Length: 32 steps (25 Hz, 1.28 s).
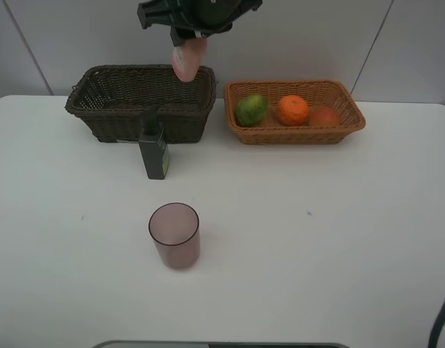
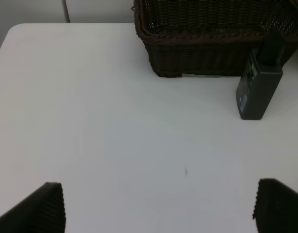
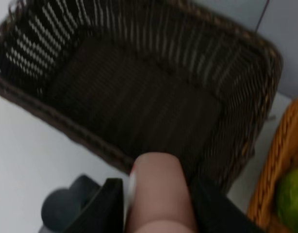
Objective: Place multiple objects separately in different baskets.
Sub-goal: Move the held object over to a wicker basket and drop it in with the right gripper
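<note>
**Exterior high view.** The right gripper (image 1: 188,42) is reaching across to the right end of the dark brown wicker basket (image 1: 114,119). Its jaws are pinching the slim pink bottle (image 1: 188,61), which is hanging in the air over that basket. The dark green pump bottle (image 1: 154,150) is standing upright on the white bench (image 1: 324,239), just in front of the dark basket's front wall. The translucent mauve cup (image 1: 175,236) is standing upright, mouth up, nearer the camera and well apart from both baskets. The orange-tan wicker basket (image 1: 302,135) is sitting just to the right of the dark one. It is holding, from left to right, the green fruit (image 1: 251,109), the orange (image 1: 293,109) and the reddish-orange peach-like fruit (image 1: 324,116).

**Right wrist view.** The jaws are pressing on both sides of the pink bottle, and the bare floor of the dark basket is showing beyond it.

**Left wrist view.** The left gripper (image 2: 158,208) is hovering over bare bench with its jaws spread wide and gripping nothing. The pump bottle and a corner of the dark basket are lying ahead of it.
</note>
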Each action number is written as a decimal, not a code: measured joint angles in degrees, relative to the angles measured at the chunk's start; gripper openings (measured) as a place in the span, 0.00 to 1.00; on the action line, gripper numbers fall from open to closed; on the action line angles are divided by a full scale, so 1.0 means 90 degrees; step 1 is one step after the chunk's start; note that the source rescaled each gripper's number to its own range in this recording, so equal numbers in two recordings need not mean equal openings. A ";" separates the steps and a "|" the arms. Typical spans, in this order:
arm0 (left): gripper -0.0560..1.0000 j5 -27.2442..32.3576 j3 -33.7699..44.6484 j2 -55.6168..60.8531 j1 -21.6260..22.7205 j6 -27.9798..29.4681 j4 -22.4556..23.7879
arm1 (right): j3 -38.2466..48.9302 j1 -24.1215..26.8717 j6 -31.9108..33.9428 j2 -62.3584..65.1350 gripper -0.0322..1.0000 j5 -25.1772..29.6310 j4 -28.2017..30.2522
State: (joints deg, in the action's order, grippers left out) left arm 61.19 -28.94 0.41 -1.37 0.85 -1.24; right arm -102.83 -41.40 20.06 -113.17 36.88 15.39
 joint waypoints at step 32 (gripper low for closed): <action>1.00 0.0000 0.0000 0.0000 0.0000 0.0000 0.0000 | -0.0007 0.0580 0.0000 -0.2160 0.85 -0.3281 0.0006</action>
State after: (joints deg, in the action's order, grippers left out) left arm 61.19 -28.94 0.41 -1.37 0.85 -1.24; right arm -102.89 -36.18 20.06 -132.61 7.34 15.44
